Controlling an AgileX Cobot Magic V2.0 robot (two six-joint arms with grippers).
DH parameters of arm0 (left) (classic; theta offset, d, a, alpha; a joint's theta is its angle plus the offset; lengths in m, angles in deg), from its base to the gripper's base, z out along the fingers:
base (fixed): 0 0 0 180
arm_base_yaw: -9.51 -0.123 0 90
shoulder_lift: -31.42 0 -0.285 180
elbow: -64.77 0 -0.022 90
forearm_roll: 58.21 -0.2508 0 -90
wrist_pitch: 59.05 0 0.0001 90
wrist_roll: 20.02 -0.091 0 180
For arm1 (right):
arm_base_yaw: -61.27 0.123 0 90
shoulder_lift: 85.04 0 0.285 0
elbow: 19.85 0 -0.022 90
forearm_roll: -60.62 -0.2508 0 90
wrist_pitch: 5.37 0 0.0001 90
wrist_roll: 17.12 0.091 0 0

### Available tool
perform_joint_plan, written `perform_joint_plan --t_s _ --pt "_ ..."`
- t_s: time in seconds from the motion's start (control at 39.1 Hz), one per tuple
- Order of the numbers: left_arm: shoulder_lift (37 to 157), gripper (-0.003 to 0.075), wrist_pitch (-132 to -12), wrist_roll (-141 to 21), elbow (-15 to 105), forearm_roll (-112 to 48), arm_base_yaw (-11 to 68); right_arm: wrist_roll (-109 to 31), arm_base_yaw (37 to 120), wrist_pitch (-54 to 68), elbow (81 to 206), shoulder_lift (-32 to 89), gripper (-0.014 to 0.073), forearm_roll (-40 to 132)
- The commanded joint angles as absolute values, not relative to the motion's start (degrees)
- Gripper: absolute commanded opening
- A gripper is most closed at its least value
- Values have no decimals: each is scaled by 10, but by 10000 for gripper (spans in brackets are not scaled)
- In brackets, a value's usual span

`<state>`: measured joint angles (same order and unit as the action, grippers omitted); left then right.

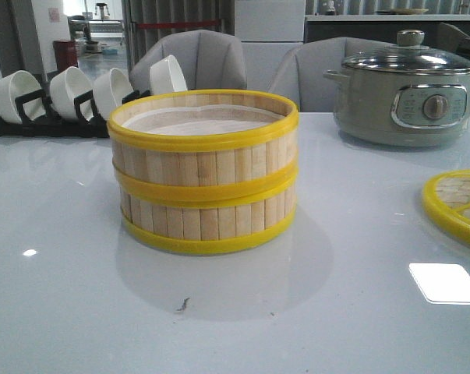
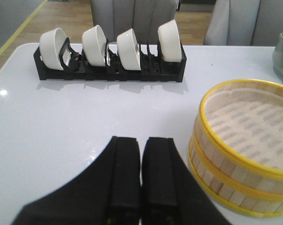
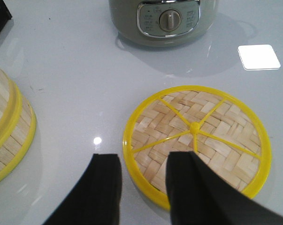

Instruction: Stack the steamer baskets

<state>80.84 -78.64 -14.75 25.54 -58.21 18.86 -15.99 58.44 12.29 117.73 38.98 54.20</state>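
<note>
Two steamer baskets (image 1: 203, 175) stand one on top of the other in the middle of the white table, pale slat walls between yellow rims, a whitish liner in the upper one. The same stack (image 2: 242, 150) lies to the right of my left gripper (image 2: 141, 140), which is shut and holds nothing. An edge of the stack (image 3: 7, 126) shows in the right wrist view. My right gripper (image 3: 143, 159) is open, its fingers in the air well above the table. Neither gripper shows in the front view.
A grey-green electric pot (image 1: 406, 93) with a glass lid stands at the back right. The woven lid (image 1: 457, 202) lies at the right edge. A black rack with white bowls (image 1: 71, 101) runs along the back left. Grey chairs stand behind the table.
</note>
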Motion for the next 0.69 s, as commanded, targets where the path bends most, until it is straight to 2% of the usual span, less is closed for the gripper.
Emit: perform_joint_plan --t_s 0.0,0.15,0.49,0.56,0.66 --pt "772 94 -706 -143 228 -579 196 -161 585 83 1201 392 351 537" --pt "740 94 -692 -143 185 -582 196 -161 585 85 1201 392 351 537" --pt "736 94 -706 -143 181 -587 196 -161 585 88 1201 392 349 536" --pt "736 94 -707 -143 181 -587 196 -161 585 88 1201 392 318 536" --pt "736 94 -708 -143 181 -587 196 -161 585 89 1201 392 227 536"
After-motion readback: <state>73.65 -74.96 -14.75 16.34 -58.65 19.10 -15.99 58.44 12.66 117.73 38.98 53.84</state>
